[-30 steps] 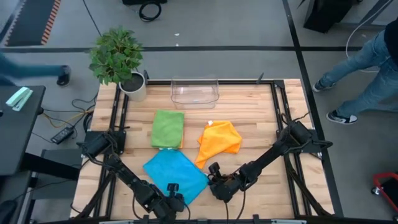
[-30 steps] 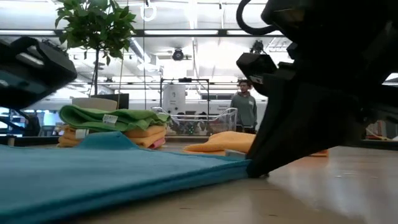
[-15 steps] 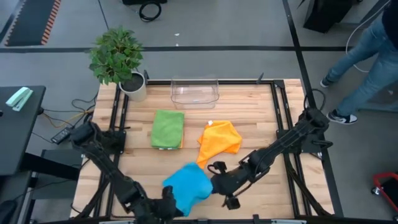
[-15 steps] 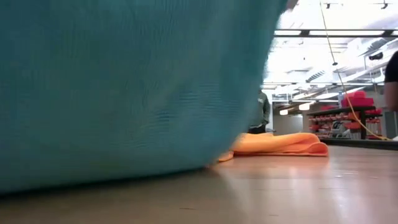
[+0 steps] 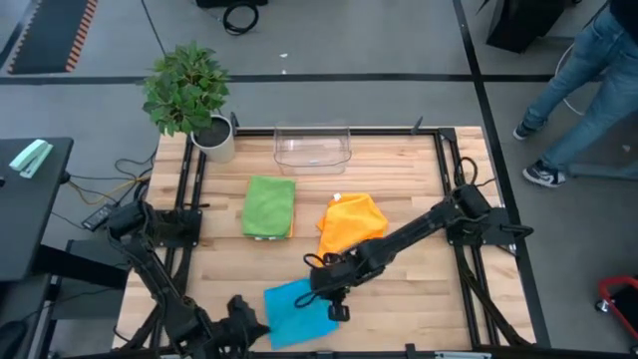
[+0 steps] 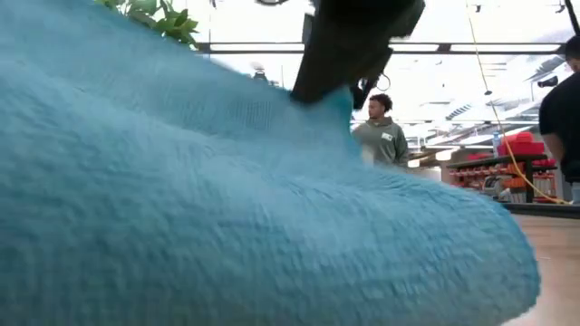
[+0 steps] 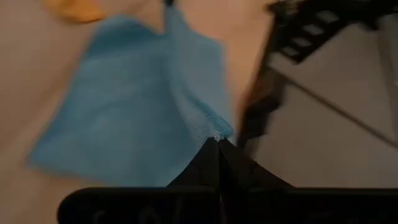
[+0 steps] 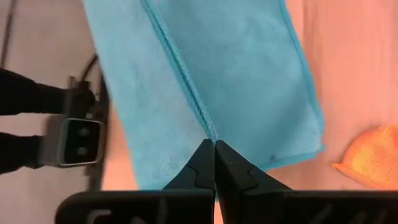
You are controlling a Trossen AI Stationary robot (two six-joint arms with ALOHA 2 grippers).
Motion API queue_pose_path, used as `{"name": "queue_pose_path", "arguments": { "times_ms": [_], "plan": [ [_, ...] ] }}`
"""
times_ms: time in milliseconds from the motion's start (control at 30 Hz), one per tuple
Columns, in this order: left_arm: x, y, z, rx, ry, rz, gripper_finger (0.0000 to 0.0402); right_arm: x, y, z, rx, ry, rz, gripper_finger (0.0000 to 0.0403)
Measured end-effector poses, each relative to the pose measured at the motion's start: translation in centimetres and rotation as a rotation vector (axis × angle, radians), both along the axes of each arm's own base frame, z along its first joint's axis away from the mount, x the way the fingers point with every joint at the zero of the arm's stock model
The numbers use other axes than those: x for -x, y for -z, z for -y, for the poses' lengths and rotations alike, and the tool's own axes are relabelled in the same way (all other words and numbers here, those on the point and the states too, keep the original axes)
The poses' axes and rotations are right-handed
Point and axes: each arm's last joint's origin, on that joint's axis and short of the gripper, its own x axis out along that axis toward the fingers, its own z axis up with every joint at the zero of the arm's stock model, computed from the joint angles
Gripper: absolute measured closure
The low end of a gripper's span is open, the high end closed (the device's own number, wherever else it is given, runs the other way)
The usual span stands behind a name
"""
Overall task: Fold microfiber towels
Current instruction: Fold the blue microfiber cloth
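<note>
Both hands grip the blue towel [image 5: 299, 311], which is held up near the front edge of the tabletop [image 5: 419, 289]. Left hand [image 5: 249, 321] is closed on the towel's corner by the front edge, its fingers pinched together over the cloth in the left wrist view. Right hand [image 5: 321, 283] is clamped on the towel's far edge, fingers meeting on a hem. Behind it lie a crumpled orange towel [image 5: 351, 223] and a folded green towel [image 5: 269, 205] on a stack.

Bright, even overhead light (left wrist view badly motion-blurred); low view's foreground out of focus.
</note>
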Motion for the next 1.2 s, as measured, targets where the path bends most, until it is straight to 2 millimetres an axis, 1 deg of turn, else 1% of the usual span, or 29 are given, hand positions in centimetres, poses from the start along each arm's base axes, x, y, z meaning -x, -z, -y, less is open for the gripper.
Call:
{"name": "queue_pose_path", "arguments": {
  "times_ms": [133, 200, 333, 433, 533, 600, 733, 900, 1033, 1200],
  "plan": [
    [0.9, 0.9, -1.2, -0.077, -0.065, -0.087, 0.0400, -0.7, 0.5, 1.2, -0.002, 0.029, -0.009, 0.0398],
    [0.9, 1.6, -2.0, -0.110, -0.098, -0.117, 0.0400, -1.0, 0.6, 1.9, -0.005, 0.050, -0.019, 0.0398],
    [0.1, 3.0, -3.4, -0.106, -0.120, -0.182, 0.0401, -1.7, 1.3, 3.4, -0.009, 0.105, -0.041, 0.0398],
    [-0.6, 3.8, -4.2, -0.123, -0.115, -0.189, 0.0401, -2.1, 1.8, 4.1, -0.020, 0.132, -0.054, 0.0398],
    [-0.9, 4.4, -4.9, -0.153, -0.115, -0.205, 0.0400, -2.3, 2.7, 4.4, -0.022, 0.142, -0.083, 0.0398],
    [-0.7, 4.8, -5.2, -0.158, -0.113, -0.224, 0.0401, -2.3, 3.2, 4.4, -0.032, 0.157, -0.106, 0.0398],
    [-0.5, 5.8, -5.9, -0.153, -0.110, -0.271, 0.0400, -2.3, 4.7, 4.4, -0.018, 0.174, -0.158, 0.0398],
    [-0.4, 6.5, -6.3, -0.137, -0.120, -0.290, 0.0401, -2.5, 4.6, 4.7, 0.005, 0.204, -0.143, 0.0398],
    [-0.4, 6.5, -6.3, -0.141, -0.117, -0.291, 0.0396, -2.6, 4.3, 5.2, 0.004, 0.244, -0.141, 0.0398],
    [-0.9, 6.5, -6.7, -0.152, -0.126, -0.297, 0.0393, -2.6, 4.5, 5.5, 0.031, 0.270, -0.140, 0.0398]
  ]
}}
